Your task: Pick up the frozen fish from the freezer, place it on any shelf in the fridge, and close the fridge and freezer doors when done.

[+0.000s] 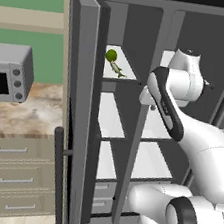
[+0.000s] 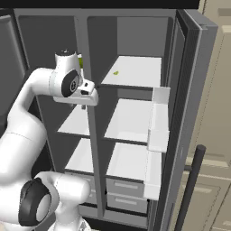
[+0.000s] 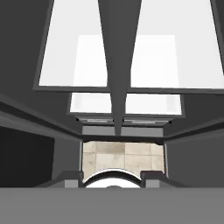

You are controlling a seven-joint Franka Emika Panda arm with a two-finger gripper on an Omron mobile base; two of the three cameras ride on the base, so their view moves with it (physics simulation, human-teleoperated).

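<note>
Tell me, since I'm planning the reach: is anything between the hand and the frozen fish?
Yes. The frozen fish lies on the freezer's top shelf beside a green ball, while the hand hangs at the grey divider between the compartments, which partly bars a straight path.

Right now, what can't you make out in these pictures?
- Frozen fish: left base view, too small to tell whether it touches the green ball.
- Green speck on the fridge's top shelf: right base view, too small to identify.
</note>
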